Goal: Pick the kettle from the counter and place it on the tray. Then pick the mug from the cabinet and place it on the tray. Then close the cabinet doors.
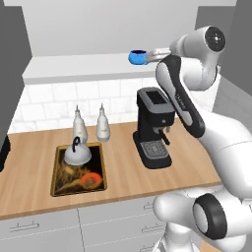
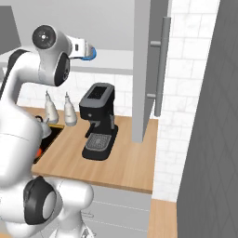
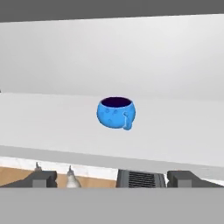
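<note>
I have the arm raised to the cabinet [image 1: 74, 66], whose pale shelf carries the mug [image 3: 115, 112]. The mug sits straight ahead of my gripper [image 3: 111, 178], apart from it, handle turned toward me and slightly right. The jaws stand spread wide, empty, touching nothing. The kettle [image 1: 78, 153] already rests on the tray [image 1: 100, 187], below the mug.

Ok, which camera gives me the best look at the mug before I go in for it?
The hand view: the mug sits whole near the centre on the cabinet shelf, handle facing the camera. In the left base view it is small, right beside the arm. In the right base view the arm covers most of it.
</note>
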Controlling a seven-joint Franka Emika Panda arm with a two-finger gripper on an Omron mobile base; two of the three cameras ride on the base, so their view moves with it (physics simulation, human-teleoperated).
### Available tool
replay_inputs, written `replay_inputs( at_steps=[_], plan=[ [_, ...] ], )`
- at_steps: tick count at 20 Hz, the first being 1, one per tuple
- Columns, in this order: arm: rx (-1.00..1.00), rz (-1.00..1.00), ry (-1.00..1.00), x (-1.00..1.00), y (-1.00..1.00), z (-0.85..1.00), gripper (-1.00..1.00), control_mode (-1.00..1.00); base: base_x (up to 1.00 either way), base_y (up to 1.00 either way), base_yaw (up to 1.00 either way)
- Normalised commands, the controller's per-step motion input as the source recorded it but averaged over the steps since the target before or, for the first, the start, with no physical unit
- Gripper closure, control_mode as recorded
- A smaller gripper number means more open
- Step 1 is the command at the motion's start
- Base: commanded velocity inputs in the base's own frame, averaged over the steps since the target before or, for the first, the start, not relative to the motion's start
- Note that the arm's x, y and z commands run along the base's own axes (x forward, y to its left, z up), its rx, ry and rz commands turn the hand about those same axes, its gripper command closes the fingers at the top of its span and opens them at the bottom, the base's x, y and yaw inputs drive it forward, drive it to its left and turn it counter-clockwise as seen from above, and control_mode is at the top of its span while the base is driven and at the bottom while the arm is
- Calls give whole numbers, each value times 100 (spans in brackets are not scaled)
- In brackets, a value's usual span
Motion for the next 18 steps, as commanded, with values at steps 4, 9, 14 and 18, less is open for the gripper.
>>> replay_inputs(
  at_steps=[4, 9, 14, 18],
  plan=[
    [0, 0, 0, 51, 0, 7, -100, -100, 0, 0, 0],
    [0, 1, 0, 50, -2, 0, -100, -100, 0, 0, 0],
    [0, 0, 0, 41, -6, -2, -100, -100, 0, 0, 0],
    [0, 0, 0, 34, -5, -7, -100, -100, 0, 0, 0]
  ],
)
